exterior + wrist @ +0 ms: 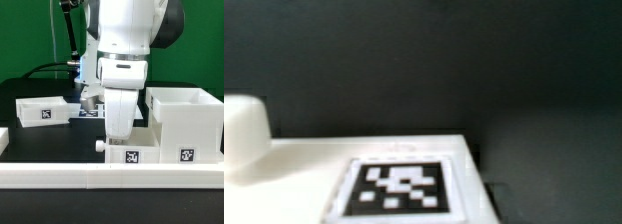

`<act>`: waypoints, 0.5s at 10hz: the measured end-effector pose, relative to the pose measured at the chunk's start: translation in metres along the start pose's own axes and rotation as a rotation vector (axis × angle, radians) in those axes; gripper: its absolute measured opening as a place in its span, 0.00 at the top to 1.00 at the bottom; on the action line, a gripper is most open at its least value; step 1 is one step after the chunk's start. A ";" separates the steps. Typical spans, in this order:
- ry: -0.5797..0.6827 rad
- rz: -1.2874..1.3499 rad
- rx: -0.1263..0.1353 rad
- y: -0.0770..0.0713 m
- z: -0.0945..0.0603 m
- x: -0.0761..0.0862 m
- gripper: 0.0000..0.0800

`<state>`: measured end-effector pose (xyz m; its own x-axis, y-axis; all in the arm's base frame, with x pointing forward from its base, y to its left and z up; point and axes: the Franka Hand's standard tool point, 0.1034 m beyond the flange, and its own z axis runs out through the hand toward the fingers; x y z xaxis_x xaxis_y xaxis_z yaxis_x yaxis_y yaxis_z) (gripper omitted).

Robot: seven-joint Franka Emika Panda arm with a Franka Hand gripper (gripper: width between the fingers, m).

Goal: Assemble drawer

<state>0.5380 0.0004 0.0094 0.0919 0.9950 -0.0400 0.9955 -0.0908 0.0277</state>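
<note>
1. The white robot arm (125,40) hangs straight down over the front of the black bench (40,140). Its gripper (120,138) is right above the nearer small white plastic box tray (128,155).
2. Open or closed? I cannot tell: the wrist housing hides the fingers in the exterior view, and the wrist view is too blurred.
3. The nearer tray sits just beside the large white hollow cube casing (185,122), with its round knob (100,145) pointing to the exterior view's left.
4. In the wrist view, the tray's black-and-white square tag (402,188) is close below, so this looks like a grasp already made.
5. The second tray (45,112), also small and white, sits well apart at the exterior view's left. Neither tray is inside the casing, so it's early in the job.
6. A long low white bar (60,178) edges the bench front, probably as a stop for sliding parts.
</note>
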 end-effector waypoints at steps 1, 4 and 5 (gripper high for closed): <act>0.001 0.002 -0.006 -0.001 0.000 0.000 0.95; 0.010 0.012 -0.037 -0.003 0.001 -0.001 0.95; 0.010 0.013 -0.036 -0.003 0.002 -0.001 0.95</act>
<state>0.5350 -0.0004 0.0078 0.1042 0.9941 -0.0297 0.9927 -0.1021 0.0639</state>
